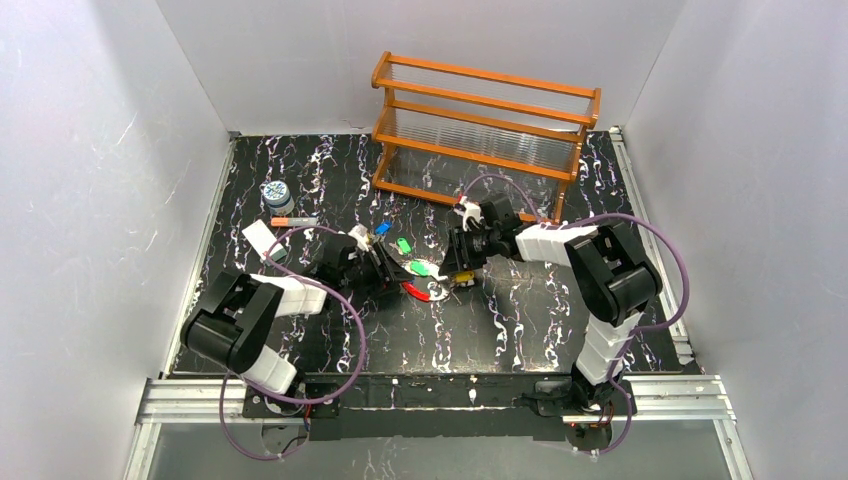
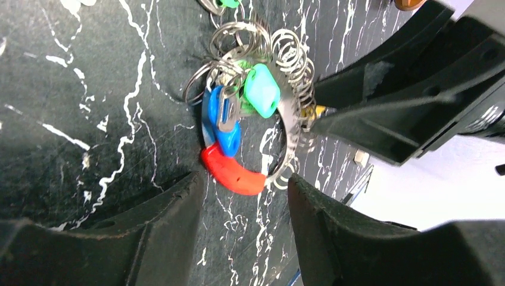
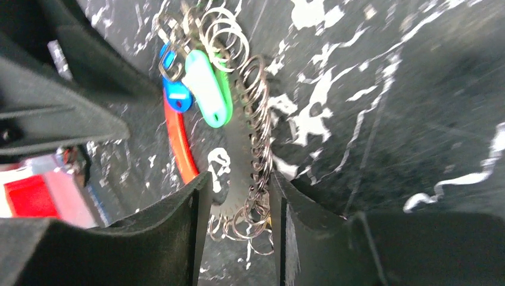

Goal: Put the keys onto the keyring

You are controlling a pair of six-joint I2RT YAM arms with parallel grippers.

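Observation:
The keyring [image 2: 290, 128] is a silvery loop with a curved red piece [image 2: 232, 173] and many small split rings, lying flat on the black marbled table. A blue key [image 2: 227, 132] and a green key [image 2: 261, 89] hang on it. My left gripper [image 2: 244, 182] is open, its tips on either side of the red piece. My right gripper [image 3: 238, 185] is part open around the keyring's [image 3: 253, 149] ring-covered edge. In the top view both grippers, left [image 1: 388, 272] and right [image 1: 458, 265], meet at the keyring [image 1: 425, 288]. A loose green key [image 1: 403, 245] and a loose blue key [image 1: 382, 228] lie just behind.
A wooden rack [image 1: 485, 130] stands at the back. A patterned jar [image 1: 277, 192], an orange-tipped stick [image 1: 293, 221] and a white card [image 1: 258, 238] lie at the left. White walls enclose the table.

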